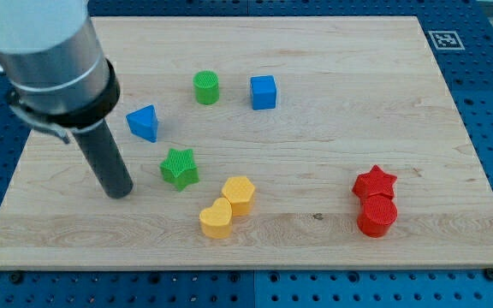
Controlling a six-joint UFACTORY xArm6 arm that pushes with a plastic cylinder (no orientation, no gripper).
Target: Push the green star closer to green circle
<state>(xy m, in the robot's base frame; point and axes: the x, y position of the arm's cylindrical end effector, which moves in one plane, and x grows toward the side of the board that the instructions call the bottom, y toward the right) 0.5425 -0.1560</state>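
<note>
The green star [179, 167] lies on the wooden board left of centre. The green circle [205, 87] stands above it toward the view's top, well apart from the star. My tip [120, 193] touches the board to the left of the green star and slightly below it, with a small gap between them. The rod rises from the tip to the view's top left.
A blue triangle [144, 122] lies above and left of the star. A blue cube [264, 91] sits right of the green circle. A yellow hexagon [239, 193] and yellow heart [216, 218] lie below right of the star. A red star [375, 182] and red circle [377, 216] sit at the right.
</note>
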